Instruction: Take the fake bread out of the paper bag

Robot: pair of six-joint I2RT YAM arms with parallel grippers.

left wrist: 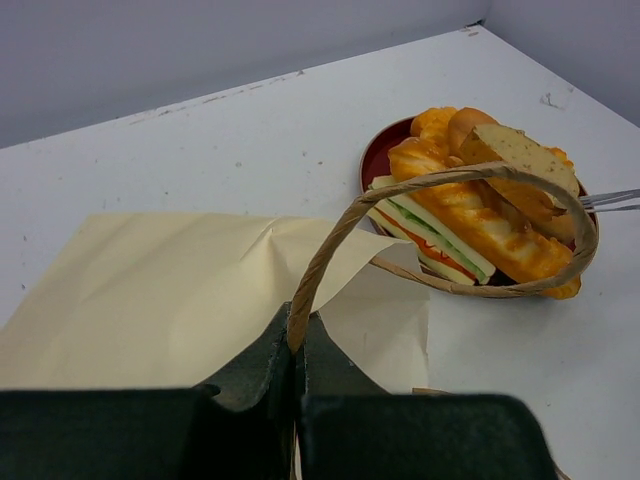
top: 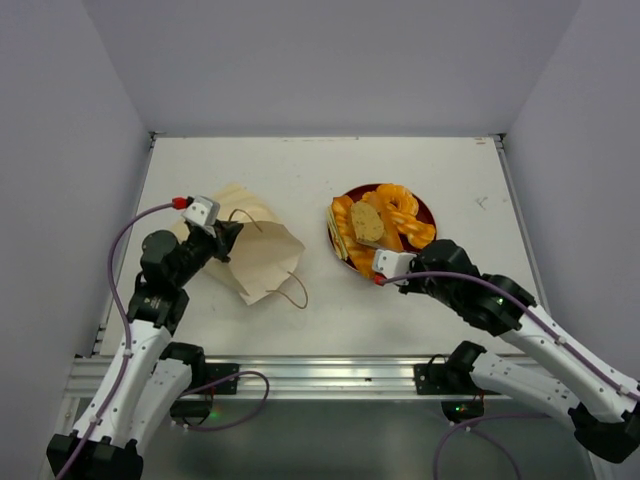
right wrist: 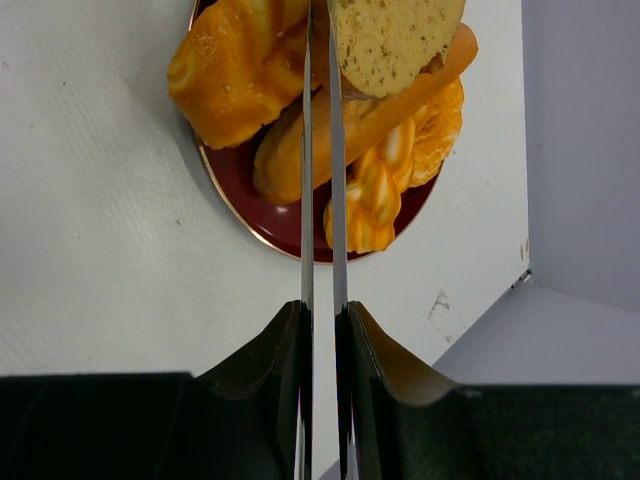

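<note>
The paper bag (top: 255, 255) (left wrist: 150, 300) is held up open over the white table, left of centre. My left gripper (top: 225, 240) (left wrist: 298, 335) is shut on one of its thin brown loop handles (left wrist: 330, 240). The fake bread (top: 385, 225) is piled on a red plate (top: 425, 207) (right wrist: 270, 215): a sandwich (left wrist: 430, 235), a braided loaf (right wrist: 375, 190) and a round brown slice (right wrist: 395, 40) on top. My right gripper (top: 386, 258) (right wrist: 323, 312) is shut on metal tongs (right wrist: 306, 200), whose blades reach over the plate to the slice's edge. Whether they pinch it is unclear.
The bag's second handle (top: 292, 290) hangs loose over the table toward the near edge. The plate sits right of centre, with the table's right edge (top: 515, 220) and grey walls beyond. Bare white table (top: 300, 170) stretches behind the bag and plate.
</note>
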